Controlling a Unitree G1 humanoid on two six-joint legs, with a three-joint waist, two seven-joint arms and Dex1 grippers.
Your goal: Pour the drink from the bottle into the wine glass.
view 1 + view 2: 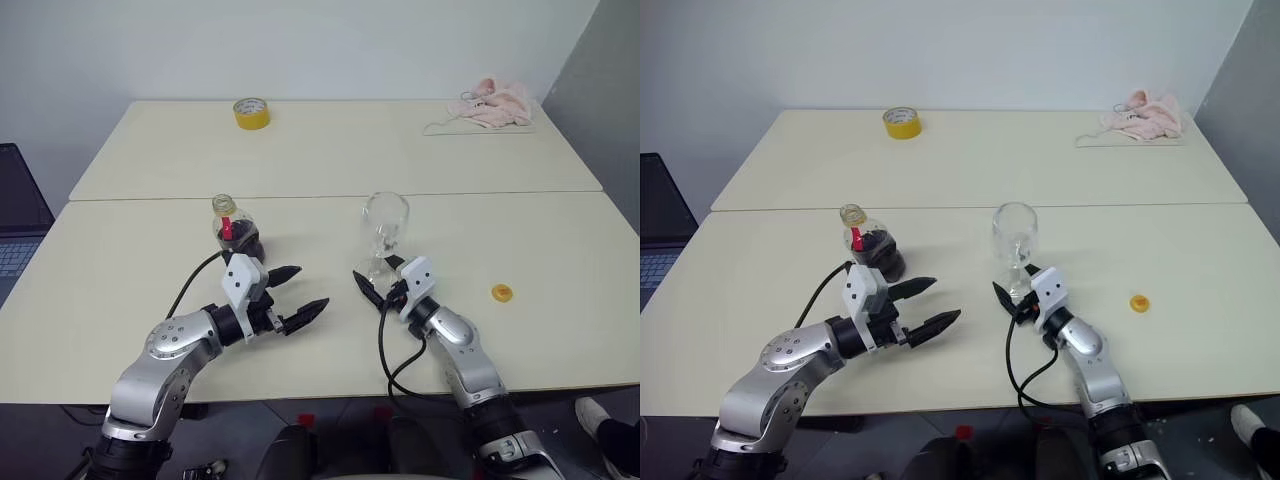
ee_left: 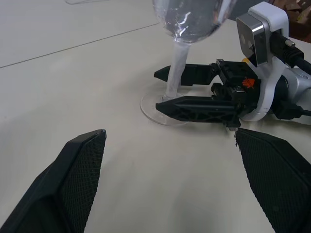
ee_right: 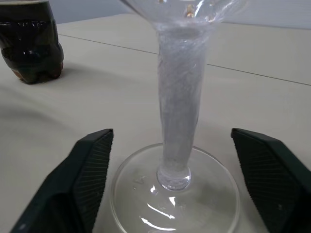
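Clear wine glass upright between the spread right hand fingers.
Left hand gapes beside the uncapped bottle; yellow cap, tape roll lie apart.

The table is a pale cream, plain and unpatterned, with a thin darker seam running across it. The bottle is clear plastic with a red label at the neck, and the drink in its lower body is dark brown, almost black. The wine glass is clear and colourless. A roll of tape is bright yellow, and a small cap lying on the table is yellow too. A crumpled cloth is soft pink. Both the left tool and the right tool have black fingers with a fine mesh-like texture, mounted on white housings with silver-grey arms and black cables.
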